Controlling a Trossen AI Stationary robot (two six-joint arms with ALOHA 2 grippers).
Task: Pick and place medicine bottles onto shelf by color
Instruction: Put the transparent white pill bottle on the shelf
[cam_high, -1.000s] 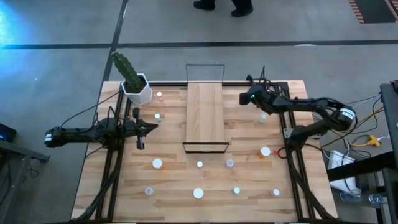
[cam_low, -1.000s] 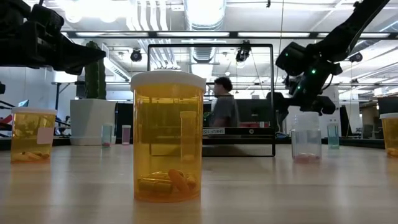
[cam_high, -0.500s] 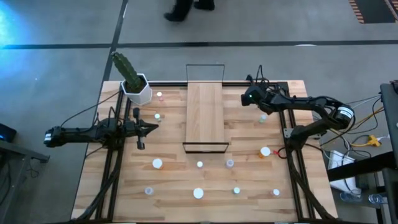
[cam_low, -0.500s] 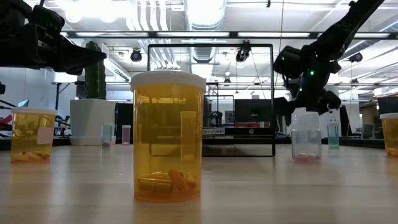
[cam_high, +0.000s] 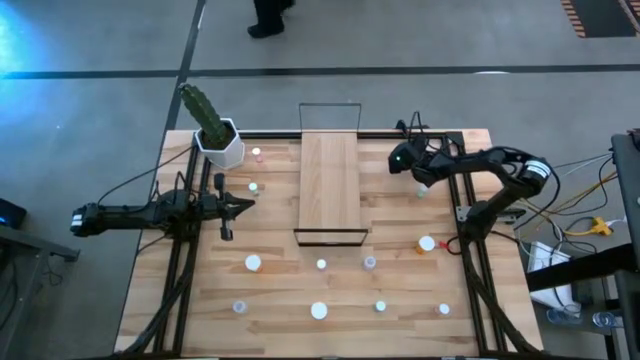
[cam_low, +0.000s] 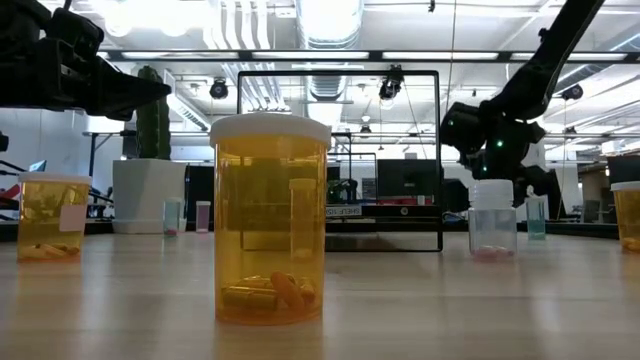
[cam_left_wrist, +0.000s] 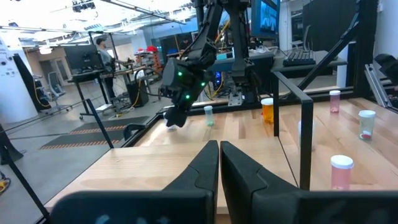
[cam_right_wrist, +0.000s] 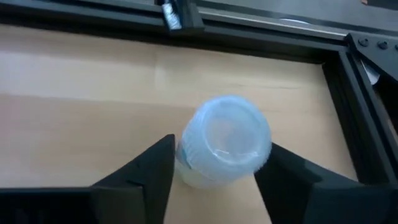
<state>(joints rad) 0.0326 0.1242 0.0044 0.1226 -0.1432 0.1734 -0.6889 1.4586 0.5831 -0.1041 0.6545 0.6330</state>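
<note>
My right gripper (cam_high: 400, 160) hovers low over the table's far right part, right of the shelf (cam_high: 330, 185). It is open, and its fingers (cam_right_wrist: 149, 171) stand on either side of an upright pale bottle with a bluish-white cap (cam_right_wrist: 227, 140); the gripper hides this bottle in the high view. A bluish bottle (cam_high: 422, 190) stands just nearer. An orange bottle (cam_high: 427, 243) and several small white-capped ones (cam_high: 320, 265) stand scattered on the near half. The light-wood shelf board lies mid-table with black wire frames at its ends. My left gripper (cam_high: 245, 205) is shut and waits left of the shelf.
A white pot with a cactus (cam_high: 218, 140) stands at the far left corner, with two small bottles (cam_high: 257, 154) near it. The black table frame (cam_right_wrist: 354, 124) runs close beyond the straddled bottle. In the low view a big orange bottle (cam_low: 270, 220) stands close to the camera.
My right gripper has come down toward the table over the pale bottle, with its arm's elbow drawing in toward the table. The left arm has kept still. A person has walked past beyond the far edge.
</note>
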